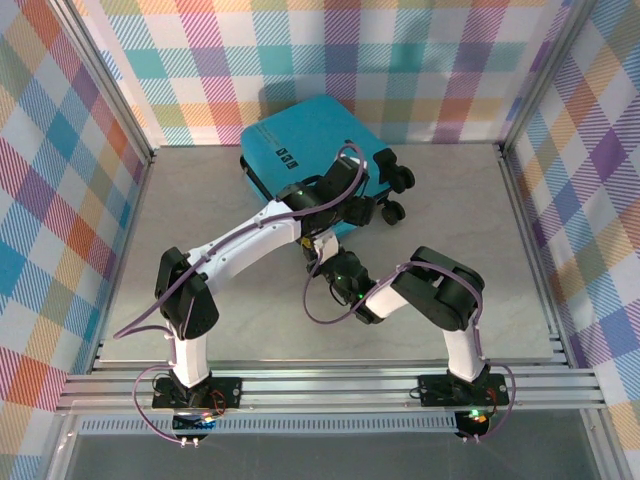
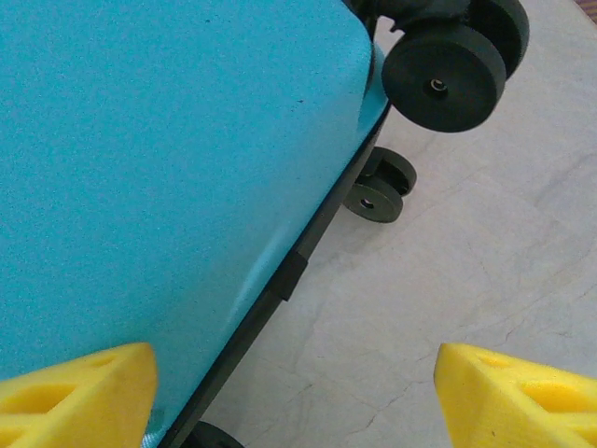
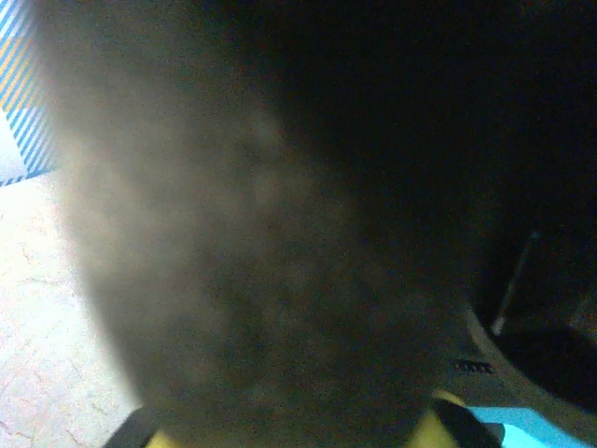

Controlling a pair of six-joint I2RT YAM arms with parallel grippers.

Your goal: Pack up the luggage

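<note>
Top view: we see the luggage (image 1: 300,140) lying closed at the back of the table (image 1: 200,260), the left gripper (image 1: 352,208) over its near wheel-end corner and the right gripper (image 1: 322,252) close under that arm, so the arms could collide. Left wrist: its fingers (image 2: 84,397) stand apart, one over the shell and one over bare table, and a push may slide the luggage. Right wrist: jaws together, and a dark blur hides what, if anything, they pinch, so a tug could slip.
</note>
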